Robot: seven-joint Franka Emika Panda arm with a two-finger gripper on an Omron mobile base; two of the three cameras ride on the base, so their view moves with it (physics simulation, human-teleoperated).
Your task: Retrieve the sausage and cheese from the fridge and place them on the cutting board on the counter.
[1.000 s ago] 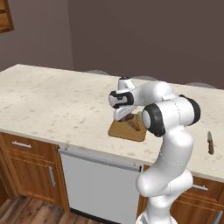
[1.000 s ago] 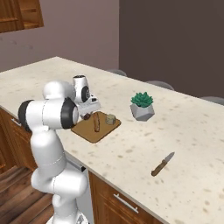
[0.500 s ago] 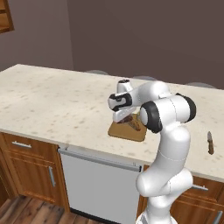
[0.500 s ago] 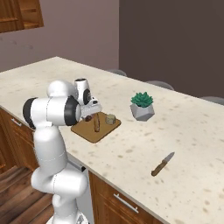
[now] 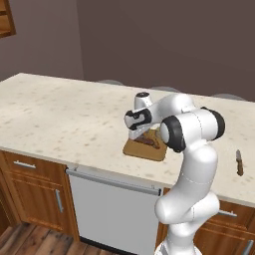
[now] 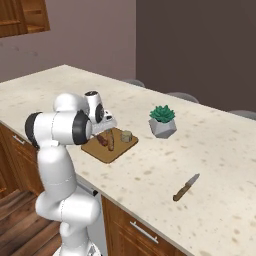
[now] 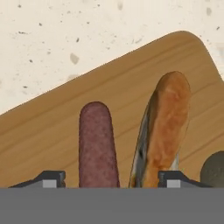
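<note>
At the centre of the left base frame, the brown wooden cutting board (image 5: 145, 148) lies flat on the beige speckled desk (image 5: 64, 114), near its front edge, with the white arm bent over it. The gripper (image 7: 108, 179) hangs low over the board with its jaws spread apart; in the hand frame the two dark fingertips (image 7: 51, 178) stand at the bottom edge, and the reddish-brown sausage (image 7: 97, 146) lies on the board between them, touched by neither. Just to its right in that frame lies a longer golden-brown piece that looks like a bread roll (image 7: 166, 127), though the close view makes it hard to be sure, and at the lower right edge sits a dull rounded shape, probably the cheese (image 7: 214, 170). In the right base frame the cheese (image 6: 126, 135) sits upright on the board's far corner, apart from the sausage. Right of the board in that frame stands a small green plant in a pale pot (image 6: 162, 121), and lower right a knife (image 6: 186, 187) lies on the desk, well apart.
</note>
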